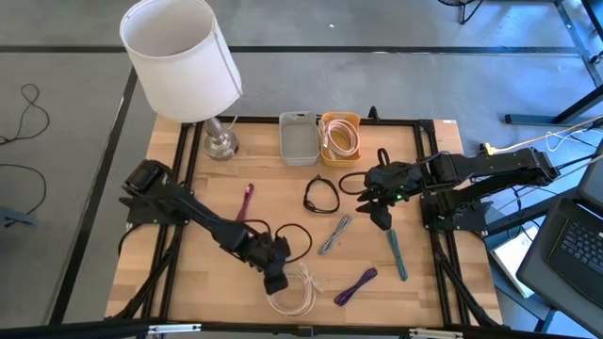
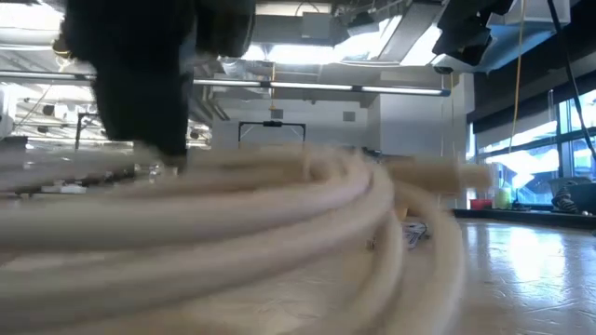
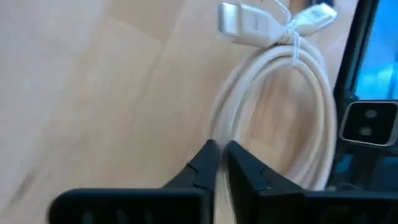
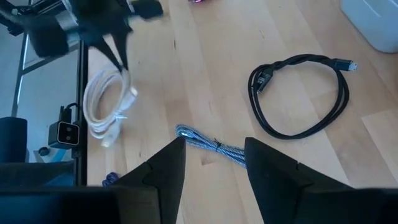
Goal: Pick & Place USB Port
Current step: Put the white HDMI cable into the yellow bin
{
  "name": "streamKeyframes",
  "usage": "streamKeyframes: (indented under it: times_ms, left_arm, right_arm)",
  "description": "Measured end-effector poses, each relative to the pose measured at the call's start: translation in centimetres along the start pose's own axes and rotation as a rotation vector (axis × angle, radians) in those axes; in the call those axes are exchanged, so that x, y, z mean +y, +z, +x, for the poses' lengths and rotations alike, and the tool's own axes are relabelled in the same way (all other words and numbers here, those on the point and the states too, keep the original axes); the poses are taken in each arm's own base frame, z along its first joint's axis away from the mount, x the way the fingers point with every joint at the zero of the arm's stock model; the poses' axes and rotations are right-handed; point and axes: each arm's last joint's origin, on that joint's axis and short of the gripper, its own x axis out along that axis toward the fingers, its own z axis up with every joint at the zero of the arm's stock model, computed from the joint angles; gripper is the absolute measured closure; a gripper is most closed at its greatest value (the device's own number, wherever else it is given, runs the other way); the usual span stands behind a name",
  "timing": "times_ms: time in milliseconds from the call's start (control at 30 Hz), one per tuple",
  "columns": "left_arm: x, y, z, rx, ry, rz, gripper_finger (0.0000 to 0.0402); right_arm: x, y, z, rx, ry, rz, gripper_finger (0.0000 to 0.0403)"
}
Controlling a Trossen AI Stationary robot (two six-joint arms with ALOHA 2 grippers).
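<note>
Left pincer (image 1: 276,281) lower centre of high view, clamped shut on 1 edge of the white coiled cable (image 1: 296,293), plugs tied at far end (image 3: 249,22). Risk: thin bite on 1-2 strands, so coil could slip or unspool & drag on the surface (image 1: 188,292) when lifted. Right pincer (image 1: 379,213) mid-right, jaws apart, empty, above the braided cable (image 4: 208,143).
</note>
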Motion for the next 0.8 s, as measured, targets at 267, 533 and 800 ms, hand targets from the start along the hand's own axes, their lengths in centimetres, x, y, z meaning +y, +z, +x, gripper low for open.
streamKeyframes:
  times_ms: [267,533,800]
  left_arm:
    - [-2.5,1.8,-8.8,-0.327,0.025,0.057,0.04]
    - [-1.6,3.3,-14.6,-0.77,0.297,0.163,0.04]
    - [0.1,6.4,-14.9,-0.814,0.411,0.246,0.0399]
  right_arm:
    - [0.0,0.0,0.0,-0.001,0.001,0.001,0.0234]
    - [0.5,0.8,0.0,-0.08,0.056,0.001,0.0234]
    - [2.1,2.6,-0.6,-0.212,0.346,-0.05,0.0234]
